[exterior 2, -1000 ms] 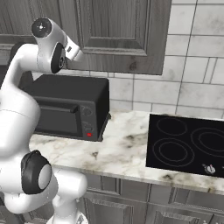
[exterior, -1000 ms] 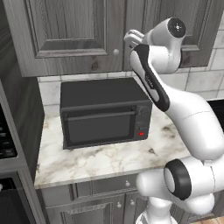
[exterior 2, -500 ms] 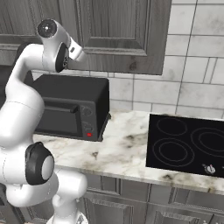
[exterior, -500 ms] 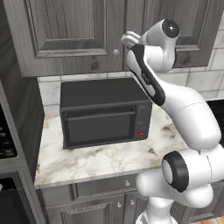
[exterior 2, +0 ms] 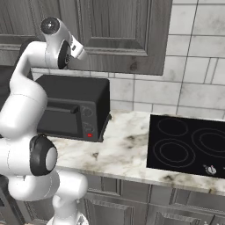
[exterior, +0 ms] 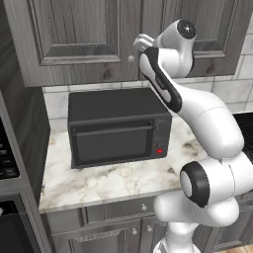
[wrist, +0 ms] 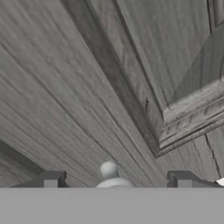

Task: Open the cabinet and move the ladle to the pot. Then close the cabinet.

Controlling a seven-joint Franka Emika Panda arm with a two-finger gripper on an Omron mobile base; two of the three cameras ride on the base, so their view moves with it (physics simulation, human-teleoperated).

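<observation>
The grey wood-grain cabinet hangs above the counter with both doors shut. My gripper is pressed up to the right door, and its small round silver knob stands between the two fingertips with a gap on each side, so the jaws are open around it. From the left base view the gripper sits right at that knob, at the door's lower left corner. The right base view shows the hand against the cabinet above the microwave. The ladle and the pot are out of view.
A black boxy microwave stands on the marble counter directly below the gripper. A black glass cooktop lies to the right on the counter. Grey drawer fronts run beneath. A dark tall unit borders the left side.
The hand has edged a little closer to the cabinet door, bringing the knob between the fingers. The jaws look as wide open as before. The doors have not moved.
</observation>
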